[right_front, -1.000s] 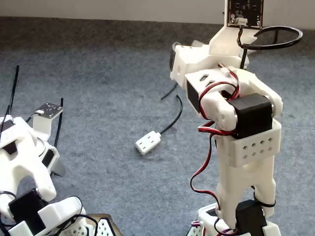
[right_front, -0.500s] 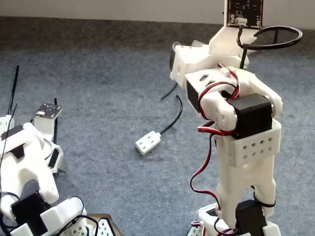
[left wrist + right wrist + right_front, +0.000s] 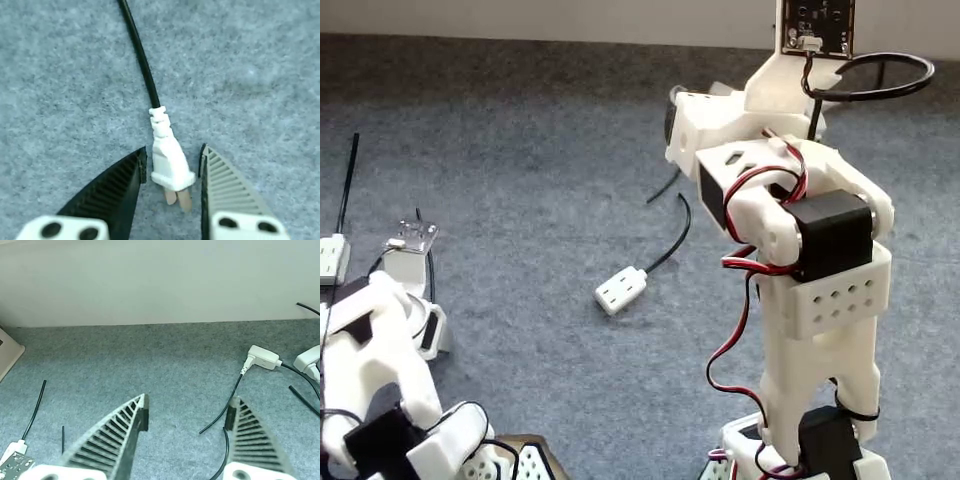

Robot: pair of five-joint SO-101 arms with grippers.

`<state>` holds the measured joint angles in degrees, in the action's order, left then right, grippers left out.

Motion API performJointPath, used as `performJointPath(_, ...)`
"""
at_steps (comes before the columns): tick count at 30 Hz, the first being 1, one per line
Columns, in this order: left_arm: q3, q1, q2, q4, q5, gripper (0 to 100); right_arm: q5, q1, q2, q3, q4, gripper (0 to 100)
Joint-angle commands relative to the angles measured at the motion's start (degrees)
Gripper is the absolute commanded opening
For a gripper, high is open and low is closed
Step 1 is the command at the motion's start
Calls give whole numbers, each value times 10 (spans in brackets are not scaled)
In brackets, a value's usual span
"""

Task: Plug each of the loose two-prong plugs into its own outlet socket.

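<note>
- Grey, carpet-like cloth covers the tabletop (image 3: 520, 150). Against it, the left arm (image 3: 380, 330) sits lower than it did a second ago. The right arm (image 3: 790, 230) has not shifted.
- As the left arm has sunk, a white block (image 3: 332, 258) at the left edge of the high view has come out from behind it. We think it is a second outlet socket, though too little of it shows to be sure.
- We read this descent as the approach to a grasp: the arm is closing in on a loose plug. Other plugs are already seated, so the task is partly done.
- The left pincer (image 3: 173, 150) stands partly open, one jaw close on each side of the white plug (image 3: 169, 162), but it is not clamped on it.
- The plug lies flat on the cloth with its prongs (image 3: 178, 198) toward the wrist. Its black cord (image 3: 140, 60) runs away from the pincer.
- The right pincer (image 3: 187, 402) is partly open above the cloth and holds and touches nothing.
- The outlet socket (image 3: 620, 290) lies near the middle of the tabletop, well apart from the left arm. We judge that the plug has some way to travel once it is gripped.
</note>
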<state>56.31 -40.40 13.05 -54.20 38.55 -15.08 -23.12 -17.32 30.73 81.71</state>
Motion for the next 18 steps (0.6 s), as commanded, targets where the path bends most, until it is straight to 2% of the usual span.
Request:
performJointPath(1,13,-2,0,12,1,199,7,-6,-16,15,-10,250)
performJointPath(4,13,-2,0,12,1,188,7,-6,-16,15,-10,250)
performJointPath(10,10,2,1,12,1,4,7,-6,-16,15,-11,250)
performJointPath(18,9,8,4,12,1,6,7,-6,-16,15,-11,250)
